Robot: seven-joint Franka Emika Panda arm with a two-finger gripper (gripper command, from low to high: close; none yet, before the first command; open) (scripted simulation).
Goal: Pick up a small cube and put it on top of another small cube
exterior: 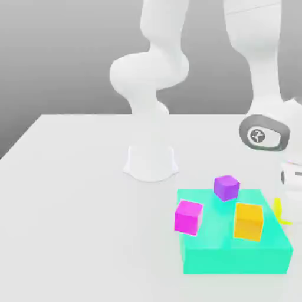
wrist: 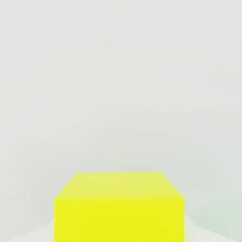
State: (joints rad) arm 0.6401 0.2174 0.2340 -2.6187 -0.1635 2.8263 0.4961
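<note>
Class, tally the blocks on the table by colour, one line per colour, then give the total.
Teal block: 1
Orange cube: 1
Magenta cube: 1
Purple cube: 1
Yellow cube: 1
Total: 5

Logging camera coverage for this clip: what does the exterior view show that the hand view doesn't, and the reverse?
Exterior view alone: the teal block, the orange cube on it, a purple cube, a magenta cube and the arm. Hand view alone: part of the yellow cube's top face, close up. Both: that yellow cube, a sliver at the exterior view's right edge, and the white table.
</note>
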